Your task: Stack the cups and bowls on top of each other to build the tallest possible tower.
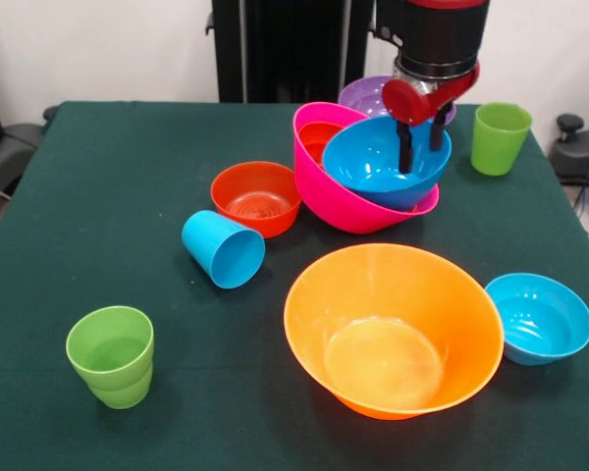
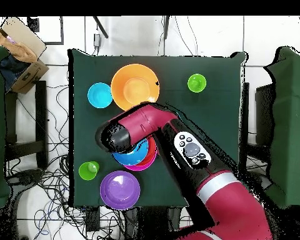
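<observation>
A large pink bowl point(image 1: 348, 201) sits tilted at the table's far middle. It holds a medium red-orange bowl point(image 1: 317, 137) and, on top, a blue bowl point(image 1: 373, 167). My gripper point(image 1: 422, 149) hangs over the blue bowl, open, with both black fingertips point(image 1: 405, 157) down inside its far right side. The overhead view shows only the arm point(image 2: 146, 125) above that pile point(image 2: 140, 161). A sky blue cup point(image 1: 224, 248) lies on its side. One green cup point(image 1: 111, 355) stands front left, another point(image 1: 499, 137) far right.
A large orange bowl point(image 1: 393, 329) stands in the front middle, with a small blue bowl point(image 1: 538, 317) on its right. A small red-orange bowl point(image 1: 257, 196) is left of the pile. A purple bowl point(image 1: 368, 93) sits behind it.
</observation>
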Controlling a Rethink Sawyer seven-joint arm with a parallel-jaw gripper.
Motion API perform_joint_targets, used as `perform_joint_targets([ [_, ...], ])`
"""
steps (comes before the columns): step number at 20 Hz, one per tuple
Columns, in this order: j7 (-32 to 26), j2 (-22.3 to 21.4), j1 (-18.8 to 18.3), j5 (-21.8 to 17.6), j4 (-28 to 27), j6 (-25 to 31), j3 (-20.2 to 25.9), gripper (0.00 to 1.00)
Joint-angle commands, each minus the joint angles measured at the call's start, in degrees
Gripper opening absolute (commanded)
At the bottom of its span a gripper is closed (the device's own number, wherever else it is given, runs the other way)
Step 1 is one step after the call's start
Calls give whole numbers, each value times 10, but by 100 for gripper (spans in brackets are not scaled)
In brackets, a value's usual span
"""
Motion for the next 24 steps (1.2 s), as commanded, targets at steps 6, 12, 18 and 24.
perform_joint_targets([
  [6, 42, -11, -25, 88, 26, -9, -2, 100],
  [12, 44, -39, -9, 125, 15, 35, -15, 100],
  [18, 58, -38, -10, 173, 35, -18, 9, 100],
  [24, 17, -79, -64, 246, 91, -24, 84, 100],
])
